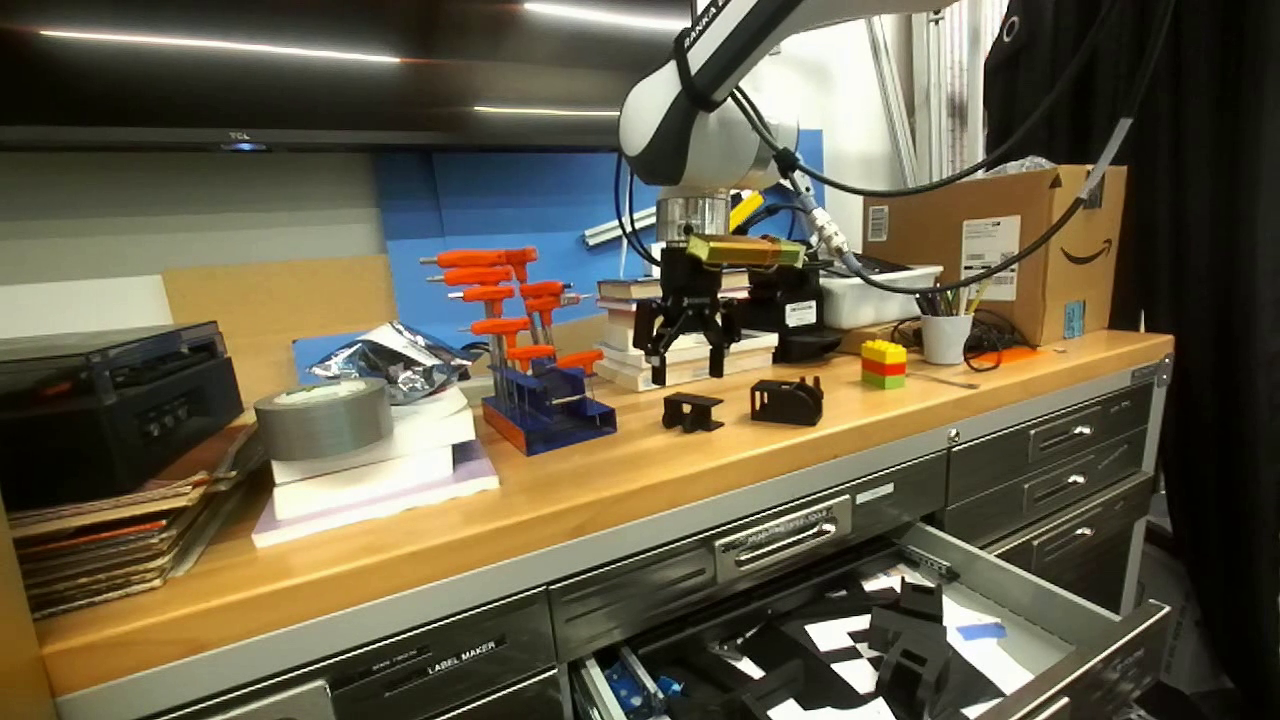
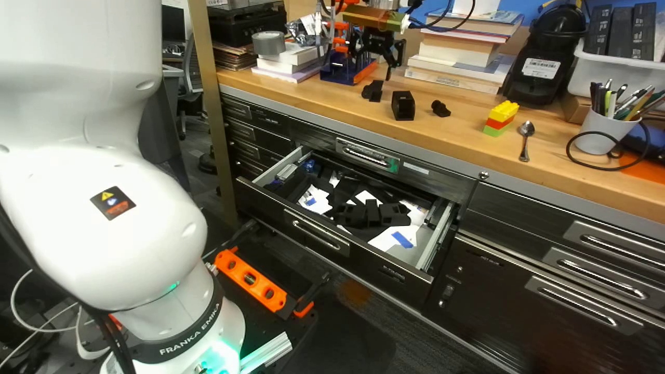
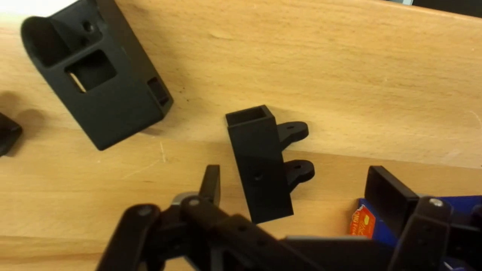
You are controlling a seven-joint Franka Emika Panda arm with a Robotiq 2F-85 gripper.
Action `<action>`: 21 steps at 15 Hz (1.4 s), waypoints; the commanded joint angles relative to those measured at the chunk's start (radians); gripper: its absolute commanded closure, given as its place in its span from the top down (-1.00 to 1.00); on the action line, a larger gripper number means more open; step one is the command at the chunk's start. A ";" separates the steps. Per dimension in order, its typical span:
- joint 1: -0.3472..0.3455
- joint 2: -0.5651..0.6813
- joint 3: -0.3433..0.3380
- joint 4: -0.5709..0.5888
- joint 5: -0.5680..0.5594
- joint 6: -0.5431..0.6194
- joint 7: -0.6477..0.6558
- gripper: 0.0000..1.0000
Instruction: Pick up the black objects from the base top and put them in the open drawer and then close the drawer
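My gripper is open and empty, above the wooden worktop. In the wrist view its fingers stand wide apart, with a black bracket with two lugs lying below, between them. The bracket also shows in both exterior views. Beside it lies a larger black housing with a square opening. A small black piece lies past the housing, cut off at the wrist view's left edge. The open drawer holds several black parts and papers.
A blue holder with orange-handled hex keys stands close to the bracket. Books stand behind. A toy block, spoon and pen cup lie farther along. A closed drawer's handle is above the open drawer.
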 commanded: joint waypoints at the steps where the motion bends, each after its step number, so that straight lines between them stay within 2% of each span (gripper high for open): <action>1: 0.021 0.061 -0.018 0.098 -0.044 -0.074 0.018 1.00; 13: 0.012 0.208 -0.014 0.240 -0.038 -0.196 -0.005 1.00; 14: 0.011 0.215 -0.015 0.248 -0.038 -0.201 -0.006 0.50; 15: 0.012 0.221 -0.015 0.255 -0.039 -0.206 -0.007 0.48; 21: 0.009 0.222 -0.020 0.277 -0.033 -0.230 -0.004 -0.35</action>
